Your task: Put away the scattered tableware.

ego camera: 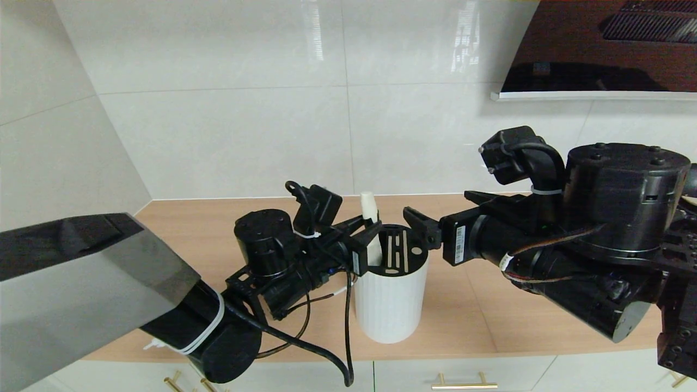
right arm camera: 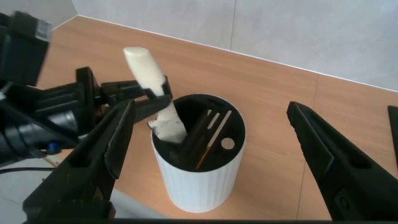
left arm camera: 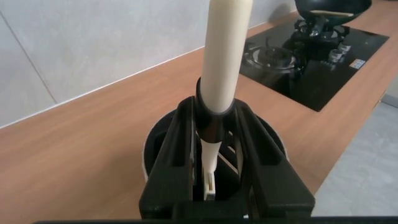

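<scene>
Left side of the counter (ego camera: 185, 228): bare light wood with a smooth grain, running back to the corner where the glossy white tiled wall (ego camera: 218, 109) turns. Open room there behind and beside my left arm.

My left fingers (left arm camera: 208, 117) are clamped tight around the utensil (ego camera: 369, 208), gripping its handle low down. The handle is a smooth, round cream rod with a blunt top. It stands nearly upright with a slight tilt, and its lower end is already inside the holder (ego camera: 389, 305) on the side nearest my left arm. The working end is hidden, so I can't tell what kind of utensil it is.

The holder is a white ribbed cylinder with a black slotted insert in the top. It stands close to the counter's front edge, with bare wood between it and the back wall. The slots are empty.

My right fingers (ego camera: 423, 227) are spread wide and hold nothing. They are black tapered wedges at rim height, just beside the holder's right side, not touching it.

Further along the counter is a black glass hob (left arm camera: 298, 56) with burners. A dark range hood (ego camera: 599, 49) hangs on the wall at upper right. Brass cabinet handles (ego camera: 464, 384) sit under the front edge.
</scene>
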Motion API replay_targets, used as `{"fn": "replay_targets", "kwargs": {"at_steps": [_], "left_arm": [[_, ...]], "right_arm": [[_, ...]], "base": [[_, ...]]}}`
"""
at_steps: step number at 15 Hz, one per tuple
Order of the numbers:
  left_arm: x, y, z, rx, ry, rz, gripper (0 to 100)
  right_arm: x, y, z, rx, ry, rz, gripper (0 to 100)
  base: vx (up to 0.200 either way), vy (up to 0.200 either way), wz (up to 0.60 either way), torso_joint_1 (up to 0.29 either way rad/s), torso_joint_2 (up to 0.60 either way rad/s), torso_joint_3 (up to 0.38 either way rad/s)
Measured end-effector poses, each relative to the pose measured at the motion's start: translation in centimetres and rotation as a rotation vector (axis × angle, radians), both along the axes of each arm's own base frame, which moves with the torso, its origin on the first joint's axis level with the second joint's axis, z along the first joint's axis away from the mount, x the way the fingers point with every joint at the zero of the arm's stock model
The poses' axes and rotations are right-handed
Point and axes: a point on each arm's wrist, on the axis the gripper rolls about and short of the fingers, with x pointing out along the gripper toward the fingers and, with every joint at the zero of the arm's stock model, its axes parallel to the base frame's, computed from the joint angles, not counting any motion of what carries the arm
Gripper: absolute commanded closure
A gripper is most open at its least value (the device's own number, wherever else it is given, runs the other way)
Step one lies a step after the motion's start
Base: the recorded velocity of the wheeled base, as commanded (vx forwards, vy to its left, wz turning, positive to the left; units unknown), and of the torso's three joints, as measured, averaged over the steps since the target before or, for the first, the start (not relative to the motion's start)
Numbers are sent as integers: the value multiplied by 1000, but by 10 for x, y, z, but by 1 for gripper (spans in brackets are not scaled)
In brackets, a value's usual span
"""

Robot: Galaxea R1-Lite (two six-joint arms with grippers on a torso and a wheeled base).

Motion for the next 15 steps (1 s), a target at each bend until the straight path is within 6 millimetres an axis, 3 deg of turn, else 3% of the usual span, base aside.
{"fn": "replay_targets", "kwargs": {"at_steps": [1,2,11,13,15], "left_arm": [[0,-1,-3,4,6,-3,100],[1,-2,-5,7,8,-3,0],[0,-1,9,-36,-43,45,0],[-6,4,27,-76,-94,82,0],[-21,15,61,-123,-153,96,0]], "right_arm": [[0,0,0,0,0,0,0],[0,0,0,0,0,0,0],[0,0,1,2,-2,0,0],[-1,-3,2,6,-3,-6,0],[0,-13,4,12,-8,-28,0]], "base": [[0,0,0,0,0,0],[0,0,0,0,0,0],[0,0,0,0,0,0],[0,0,0,0,0,0],[0,0,0,0,0,0]]}}
